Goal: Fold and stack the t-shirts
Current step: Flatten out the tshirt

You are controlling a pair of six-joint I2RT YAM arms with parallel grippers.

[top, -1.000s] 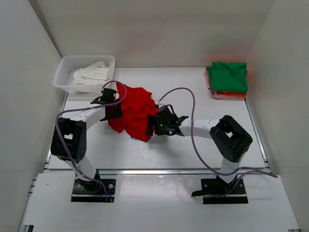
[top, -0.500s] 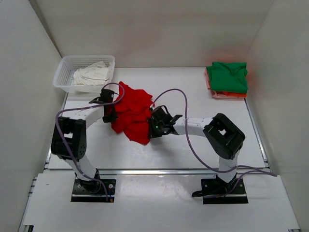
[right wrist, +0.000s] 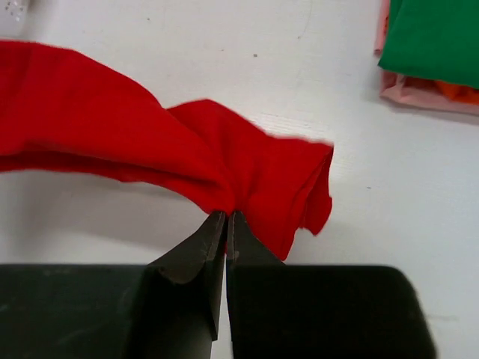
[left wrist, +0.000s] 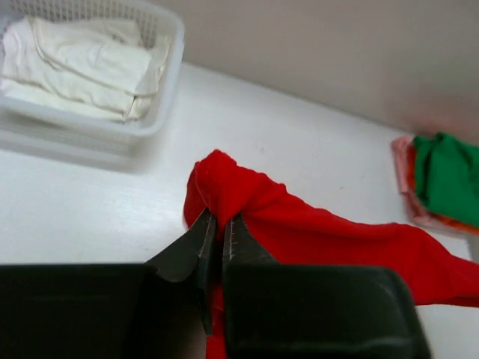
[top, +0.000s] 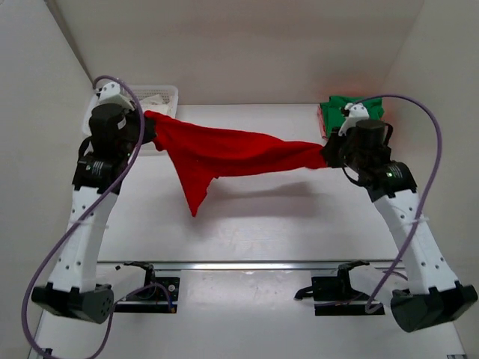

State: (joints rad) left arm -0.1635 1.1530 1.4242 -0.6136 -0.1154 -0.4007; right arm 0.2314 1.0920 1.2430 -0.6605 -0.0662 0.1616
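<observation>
A bright red t-shirt (top: 232,153) hangs stretched in the air between both arms, one corner drooping toward the table. My left gripper (top: 147,120) is shut on its left end, and the left wrist view shows the jaws (left wrist: 219,224) pinching the red t-shirt (left wrist: 314,232). My right gripper (top: 327,153) is shut on the other end; the right wrist view shows the red t-shirt (right wrist: 150,142) bunched at the closed tips (right wrist: 226,218). A folded green t-shirt (top: 353,118) lies on a salmon-pink one (top: 340,146) at the back right. An off-white t-shirt (left wrist: 75,63) lies in the basket.
A white plastic mesh basket (top: 166,93) stands at the back left, partly behind the left arm. White walls close in the table (top: 247,217) on three sides. A metal rail (top: 239,264) runs along the near edge by the arm bases.
Both arms have risen and swung apart, lifting the crumpled red t-shirt off the table and stretching it wide. Both grippers closed on the cloth.
</observation>
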